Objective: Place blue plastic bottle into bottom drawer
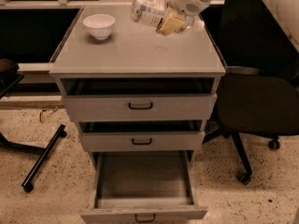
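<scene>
The blue plastic bottle (148, 11), clear with a pale label, is held sideways in the air above the back of the grey cabinet top (135, 50). My gripper (169, 20) is shut on the bottle's right end, its yellowish fingers (169, 23) wrapped around it. The arm comes in from the upper right. The bottom drawer (142, 185) is pulled out and open at the foot of the cabinet; nothing shows inside it. Its small black handle (145, 217) is at the front.
A white bowl (99, 25) stands at the back left of the cabinet top. The two shallower drawers (140, 107) above are slightly ajar. A black office chair (254, 104) stands to the right, and a black chair base (39, 157) lies at left on the speckled floor.
</scene>
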{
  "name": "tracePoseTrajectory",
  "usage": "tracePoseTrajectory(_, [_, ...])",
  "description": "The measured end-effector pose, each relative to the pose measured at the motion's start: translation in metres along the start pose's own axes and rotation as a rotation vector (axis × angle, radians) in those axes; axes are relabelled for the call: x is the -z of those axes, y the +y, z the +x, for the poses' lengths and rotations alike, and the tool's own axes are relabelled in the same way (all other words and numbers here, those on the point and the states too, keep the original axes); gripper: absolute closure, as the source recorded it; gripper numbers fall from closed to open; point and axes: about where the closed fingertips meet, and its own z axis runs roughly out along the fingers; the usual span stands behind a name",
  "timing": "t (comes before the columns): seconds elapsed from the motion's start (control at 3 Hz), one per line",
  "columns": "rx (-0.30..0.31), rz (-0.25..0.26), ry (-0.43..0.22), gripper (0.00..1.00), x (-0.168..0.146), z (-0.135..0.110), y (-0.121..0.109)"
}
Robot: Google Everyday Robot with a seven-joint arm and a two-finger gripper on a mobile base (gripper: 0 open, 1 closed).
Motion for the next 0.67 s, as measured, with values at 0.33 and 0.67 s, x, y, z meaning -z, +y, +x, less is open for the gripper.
tracePoseTrajectory(0.33, [-0.043,-0.017,0.014,1.0,-0.008,0.014,0.022])
tracePoseTrajectory(0.67, [-0.118,-0.032,-0.014,1.0,-0.017,0.036,0.071])
